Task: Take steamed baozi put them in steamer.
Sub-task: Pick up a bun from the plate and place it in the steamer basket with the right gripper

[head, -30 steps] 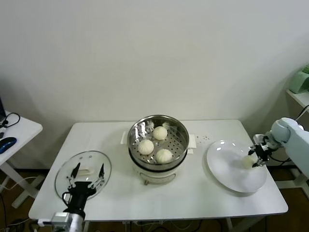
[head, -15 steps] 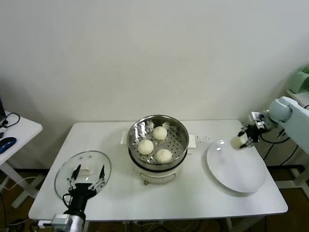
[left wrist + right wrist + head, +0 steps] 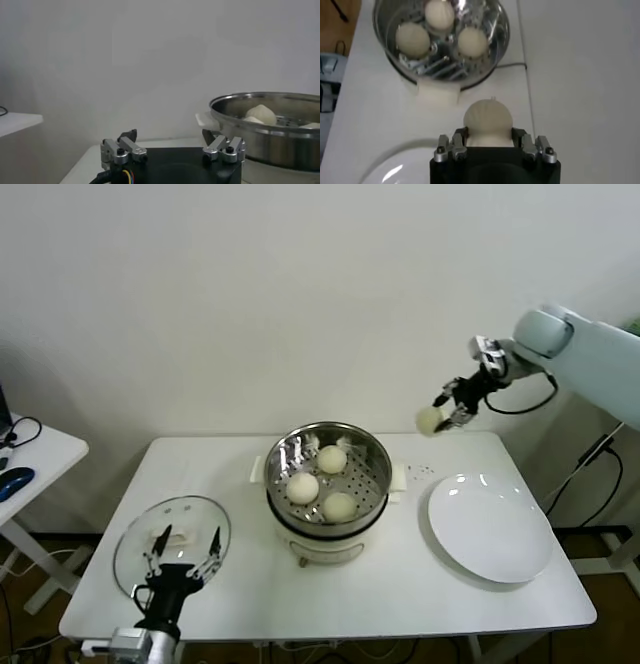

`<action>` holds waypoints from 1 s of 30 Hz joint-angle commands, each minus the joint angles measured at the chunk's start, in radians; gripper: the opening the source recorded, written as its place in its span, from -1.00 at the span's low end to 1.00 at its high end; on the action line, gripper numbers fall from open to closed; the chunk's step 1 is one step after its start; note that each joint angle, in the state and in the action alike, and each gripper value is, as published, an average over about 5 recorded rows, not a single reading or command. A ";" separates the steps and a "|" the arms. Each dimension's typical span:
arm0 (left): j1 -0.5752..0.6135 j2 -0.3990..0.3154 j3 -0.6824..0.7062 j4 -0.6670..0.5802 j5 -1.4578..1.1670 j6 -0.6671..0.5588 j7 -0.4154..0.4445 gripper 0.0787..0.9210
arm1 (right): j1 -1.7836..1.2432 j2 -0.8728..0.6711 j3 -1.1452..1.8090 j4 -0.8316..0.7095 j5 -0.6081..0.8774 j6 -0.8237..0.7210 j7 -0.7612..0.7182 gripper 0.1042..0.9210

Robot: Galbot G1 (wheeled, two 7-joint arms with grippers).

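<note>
The shiny steel steamer (image 3: 327, 446) stands mid-table on its white cooker base and holds three off-white baozi (image 3: 303, 487). My right gripper (image 3: 447, 414) is shut on a fourth baozi (image 3: 430, 420), held high in the air to the right of the steamer, above the table's back edge. In the right wrist view this baozi (image 3: 488, 120) sits between the fingers, with the steamer (image 3: 490, 55) and its three baozi (image 3: 413, 40) farther ahead. My left gripper (image 3: 183, 549) is open and empty, held well above the table at the front left over the glass lid; it also shows in the left wrist view (image 3: 172, 145).
An empty white plate (image 3: 490, 526) lies on the table's right side. A round clear glass lid (image 3: 135, 534) lies at the front left. A side table (image 3: 30, 459) with a mouse stands at the far left.
My right gripper has lifted the baozi off the white plate and carried it up and leftward, toward the steamer. The left arm has stayed put.
</note>
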 commanded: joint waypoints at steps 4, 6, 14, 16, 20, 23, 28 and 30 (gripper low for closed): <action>0.005 0.021 0.015 -0.011 0.018 0.001 -0.003 0.77 | 0.095 0.253 -0.187 0.028 0.267 -0.094 0.059 0.20; 0.004 0.024 0.018 -0.014 0.022 0.004 -0.003 0.77 | 0.061 0.279 -0.184 0.031 0.268 -0.102 0.071 0.20; 0.018 0.029 0.022 -0.016 0.021 0.002 -0.003 0.77 | -0.035 0.346 -0.207 0.021 0.253 -0.113 0.096 0.20; 0.022 0.032 0.019 -0.020 0.018 0.001 -0.003 0.77 | -0.048 0.347 -0.219 0.021 0.248 -0.113 0.098 0.20; 0.023 0.032 0.016 -0.019 0.013 0.001 -0.004 0.77 | -0.067 0.343 -0.238 0.016 0.237 -0.112 0.099 0.20; 0.026 0.029 0.019 -0.015 0.013 0.000 -0.004 0.77 | -0.084 0.340 -0.240 0.002 0.227 -0.111 0.100 0.20; 0.030 0.027 0.021 -0.014 0.014 -0.002 -0.003 0.77 | -0.102 0.337 -0.241 -0.027 0.210 -0.109 0.099 0.20; 0.030 0.027 0.022 -0.014 0.014 -0.002 -0.003 0.77 | -0.106 0.336 -0.242 -0.037 0.203 -0.107 0.099 0.20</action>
